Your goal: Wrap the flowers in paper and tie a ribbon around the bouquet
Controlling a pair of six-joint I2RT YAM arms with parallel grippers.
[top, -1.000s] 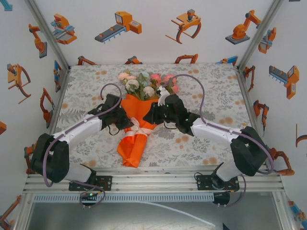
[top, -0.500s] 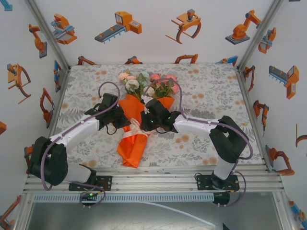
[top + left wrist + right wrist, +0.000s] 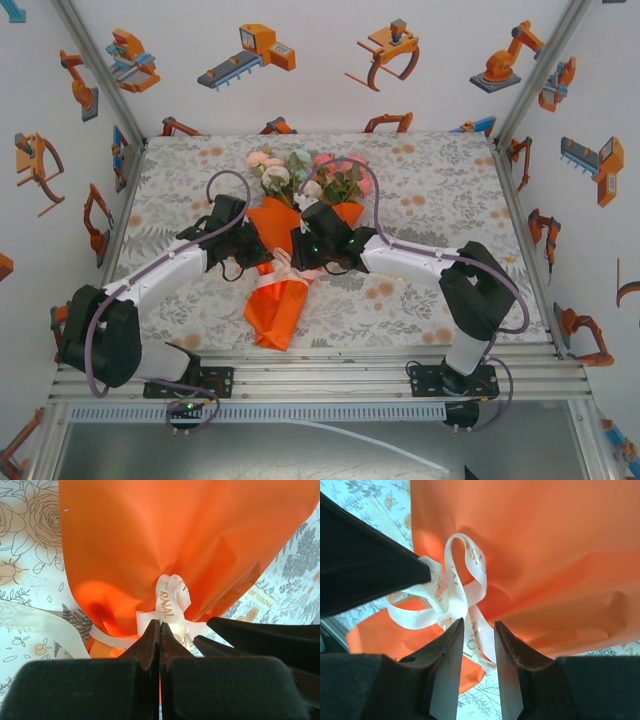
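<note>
The bouquet (image 3: 283,260) lies mid-table, its orange paper (image 3: 277,318) cone pointing toward me and the flowers (image 3: 300,178) at the far end. The cream ribbon (image 3: 283,272) is knotted round the cone's waist. From the left, my left gripper (image 3: 264,257) is shut with its tips (image 3: 160,626) pinched at the ribbon (image 3: 170,602) knot. From the right, my right gripper (image 3: 297,252) stands open (image 3: 476,630), a ribbon (image 3: 451,594) tail running between its fingers (image 3: 451,645). Paper (image 3: 550,550) rises behind the knot.
A loose ribbon tail (image 3: 40,625) lies on the leaf-print tablecloth (image 3: 440,190) left of the cone. The other arm's dark fingers (image 3: 260,637) cross close by the knot. White walls and metal posts (image 3: 100,70) close in the table.
The right arm lowered its gripper at the ribbon knot; its jaws stayed part open. The left gripper stayed shut and hardly moved.
</note>
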